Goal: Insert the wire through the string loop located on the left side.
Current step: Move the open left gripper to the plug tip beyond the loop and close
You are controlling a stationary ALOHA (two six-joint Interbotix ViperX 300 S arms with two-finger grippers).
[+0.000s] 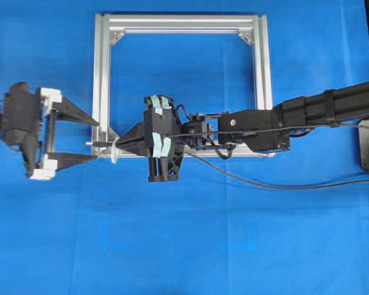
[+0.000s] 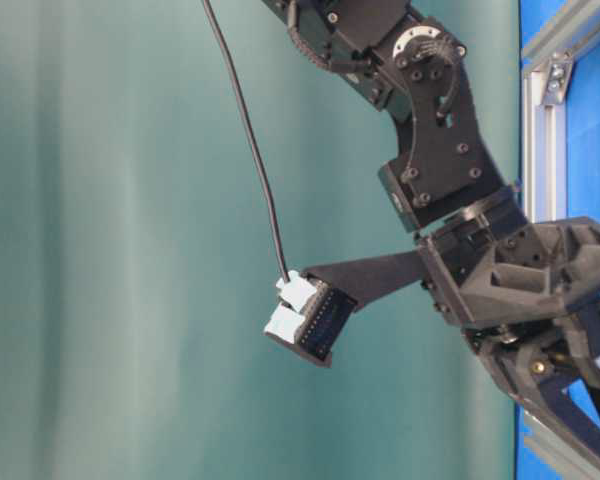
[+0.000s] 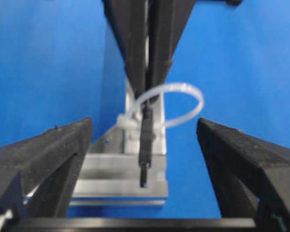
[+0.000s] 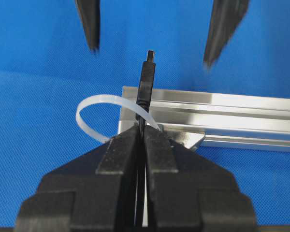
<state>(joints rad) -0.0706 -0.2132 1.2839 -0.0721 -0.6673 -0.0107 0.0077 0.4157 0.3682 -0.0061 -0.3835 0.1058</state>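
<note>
My right gripper (image 1: 122,142) is shut on the thin black wire (image 1: 246,178) just behind its plug (image 4: 146,82). The plug passes through the small white string loop (image 1: 115,152) at the lower left corner of the silver frame (image 1: 102,74). In the right wrist view the loop (image 4: 93,110) crosses right at the plug's base, above my shut gripper (image 4: 144,129). The plug tip (image 3: 144,164) pokes out on the loop's (image 3: 186,96) far side. There it hangs between the wide-apart fingers (image 3: 53,159) of my open left gripper (image 1: 97,140), touching neither.
The frame lies flat on the blue cloth, and its bottom rail (image 4: 232,113) runs off to the right behind my right gripper. The wire trails away to the right across the cloth. The right arm (image 1: 320,110) spans the frame's lower right. Part of the frame (image 2: 540,130) also appears at table level.
</note>
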